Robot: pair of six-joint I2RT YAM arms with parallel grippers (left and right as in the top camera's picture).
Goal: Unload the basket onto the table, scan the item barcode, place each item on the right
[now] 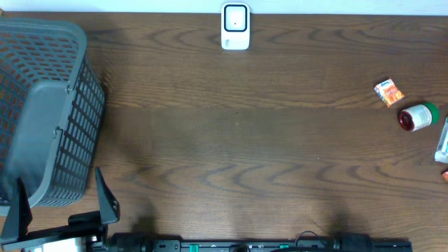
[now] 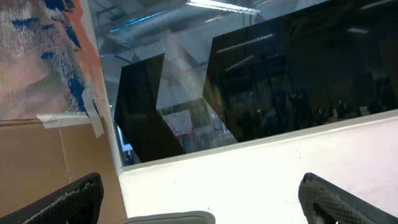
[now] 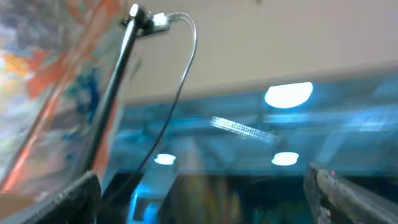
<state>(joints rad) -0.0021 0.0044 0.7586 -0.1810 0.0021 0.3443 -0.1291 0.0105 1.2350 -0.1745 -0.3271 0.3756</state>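
A white barcode scanner (image 1: pixel 235 26) with a dark window stands at the table's far edge, in the middle. Small items lie at the far right: an orange packet (image 1: pixel 389 92), a red, white and green cylinder (image 1: pixel 418 117) on its side, and a white packet (image 1: pixel 442 142) cut off by the frame edge. My left gripper (image 1: pixel 59 176) (image 2: pixel 200 186) is at the near left by the basket, open and empty, pointing up and away from the table. My right gripper (image 3: pixel 202 186) is open too, with nothing between its fingers; the overhead view does not show it.
A grey mesh basket (image 1: pixel 77 133) fills the left side of the table; its rim (image 2: pixel 168 218) shows low in the left wrist view. Both wrist cameras face walls, windows and ceiling lights, not the table. A red-orange scrap (image 1: pixel 444 175) sits at the right edge.
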